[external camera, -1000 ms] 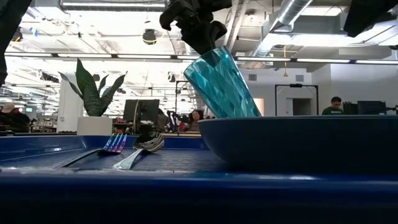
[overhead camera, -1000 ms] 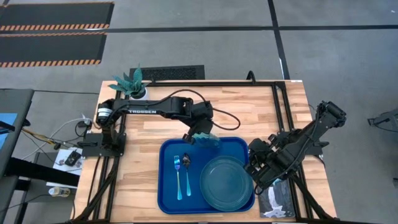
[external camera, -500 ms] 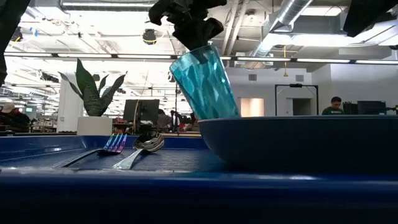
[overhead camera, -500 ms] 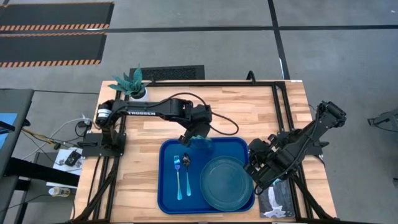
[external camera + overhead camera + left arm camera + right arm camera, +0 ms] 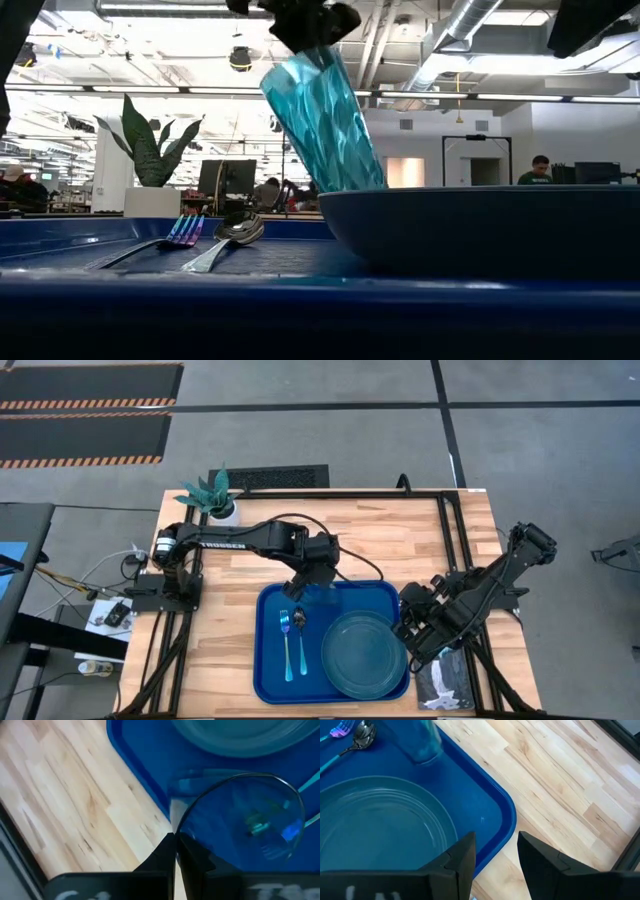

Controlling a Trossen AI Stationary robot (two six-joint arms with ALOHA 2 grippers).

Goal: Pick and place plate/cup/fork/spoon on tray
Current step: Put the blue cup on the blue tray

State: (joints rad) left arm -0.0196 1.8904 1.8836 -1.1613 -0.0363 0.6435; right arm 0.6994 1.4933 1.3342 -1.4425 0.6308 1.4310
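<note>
The bright blue tray (image 5: 270, 680) lies at the table's near middle. On it are the teal-blue plate (image 5: 365, 652), the fork (image 5: 286, 645) and the spoon (image 5: 301, 638). My left gripper (image 5: 316, 567) is over the tray's far edge, shut on the translucent teal cup (image 5: 320, 125). The cup is tilted, and the plate (image 5: 480, 230) hides its base in the low view. My right gripper (image 5: 495, 852) is open and empty over the tray's right rim (image 5: 506, 817), beside the plate (image 5: 380, 830). My left gripper pinches the cup's rim (image 5: 181, 827) between its two fingers, one inside the cup and one outside. The fingers come from above, pointing down. The cup hangs below them, tilted, with its mouth up. Whether its base touches the tray cannot be told.
A white pot with a teal plant (image 5: 215, 495) stands at the table's far left corner. A small book (image 5: 445, 685) lies right of the tray at the near edge. Bare wood shows left of the tray and along the far side. People show in the room beyond.
My left gripper has carried the cup a little toward the table's left edge, over the tray's far part. It has stayed shut on the rim, and the cup has stayed tilted.
</note>
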